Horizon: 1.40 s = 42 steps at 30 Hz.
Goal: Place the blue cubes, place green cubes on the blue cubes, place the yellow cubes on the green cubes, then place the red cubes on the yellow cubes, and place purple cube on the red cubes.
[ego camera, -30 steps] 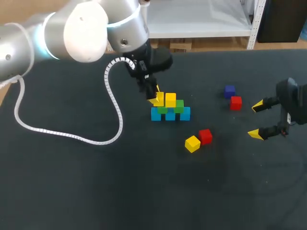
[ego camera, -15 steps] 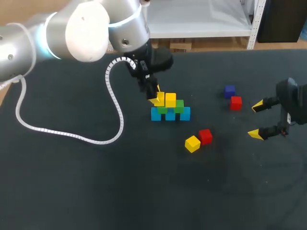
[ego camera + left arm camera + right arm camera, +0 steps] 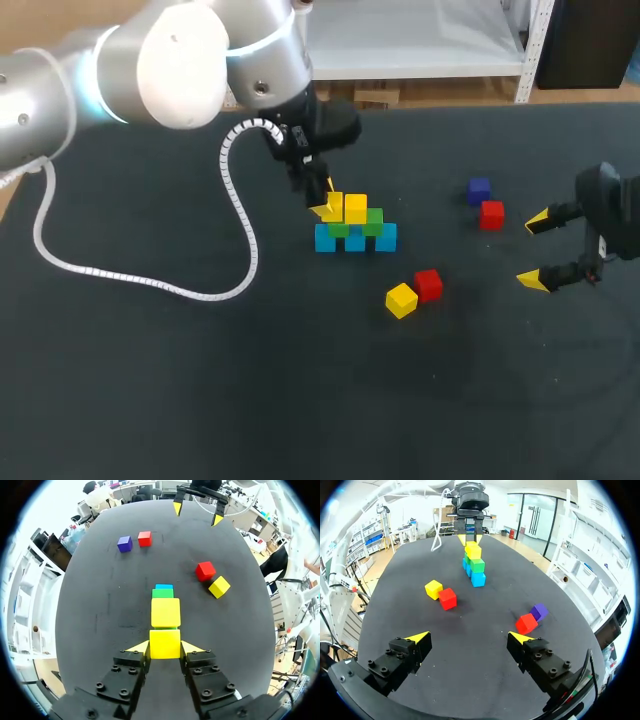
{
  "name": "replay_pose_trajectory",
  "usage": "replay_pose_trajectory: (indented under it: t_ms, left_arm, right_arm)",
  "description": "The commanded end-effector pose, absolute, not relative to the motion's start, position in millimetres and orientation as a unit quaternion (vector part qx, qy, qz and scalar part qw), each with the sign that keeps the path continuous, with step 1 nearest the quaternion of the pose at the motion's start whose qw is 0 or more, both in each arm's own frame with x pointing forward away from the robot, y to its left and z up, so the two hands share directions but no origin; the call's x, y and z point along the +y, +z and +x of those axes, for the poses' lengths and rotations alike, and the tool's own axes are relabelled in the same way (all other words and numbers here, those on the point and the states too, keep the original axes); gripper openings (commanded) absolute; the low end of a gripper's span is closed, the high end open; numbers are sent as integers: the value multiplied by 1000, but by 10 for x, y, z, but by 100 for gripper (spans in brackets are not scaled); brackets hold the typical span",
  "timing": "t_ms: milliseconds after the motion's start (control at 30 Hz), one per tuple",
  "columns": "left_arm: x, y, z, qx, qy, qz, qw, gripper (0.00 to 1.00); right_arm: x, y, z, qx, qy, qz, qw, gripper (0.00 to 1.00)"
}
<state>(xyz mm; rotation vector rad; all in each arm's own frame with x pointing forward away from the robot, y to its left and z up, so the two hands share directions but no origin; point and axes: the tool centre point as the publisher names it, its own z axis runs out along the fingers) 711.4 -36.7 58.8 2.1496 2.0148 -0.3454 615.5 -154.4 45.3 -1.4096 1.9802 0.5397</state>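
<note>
Two yellow cubes are at the stack [image 3: 355, 238] now: one yellow cube [image 3: 165, 612] rests on top, and the held yellow cube [image 3: 165, 643] is just beside it at the stack's left end. Our left gripper [image 3: 165, 647] pinches this cube from both sides. We think the yellow layer is in hand. The next move calls for a gentle release and a straight lift, so the green cubes [image 3: 374, 220] and blue cubes [image 3: 386, 238] below do not shift. Our right gripper [image 3: 535, 250] waits well right of the stack, fingers spread and empty. A loose yellow cube [image 3: 401, 300] and a red cube [image 3: 428, 284] touch each other in front of the stack. Another red cube [image 3: 491, 214] and the purple cube [image 3: 479, 189] lie to its right. The dark table [image 3: 200, 400] gives free room there; a white cable [image 3: 240, 250] curls left of the stack
</note>
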Motion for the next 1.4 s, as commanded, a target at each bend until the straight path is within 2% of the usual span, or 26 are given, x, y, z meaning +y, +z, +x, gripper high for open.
replay_pose_trajectory:
  t_ms: [33,467,533,600,900,1167,1400]
  left_arm:
    - [-376,587,7150,675,-117,723,84,2]
    - [-381,586,7150,676,-118,723,84,6]
    - [-382,586,7150,676,-118,723,83,8]
    - [-384,585,7152,675,-118,723,83,15]
    - [-392,582,7153,675,-118,724,82,17]
    - [-392,577,7148,675,-119,723,81,28]
    - [-393,576,7147,675,-119,723,81,29]
  right_arm:
    - [-1543,443,6159,753,206,-536,321,100]
    - [-1543,443,6159,753,206,-536,321,100]
    - [-1543,443,6159,753,206,-536,321,100]
    - [-1543,443,6159,753,206,-536,321,100]
    - [-1543,443,6159,753,206,-536,321,100]
    - [-1543,443,6159,753,206,-536,321,100]
    - [-1543,443,6159,753,206,-536,321,100]
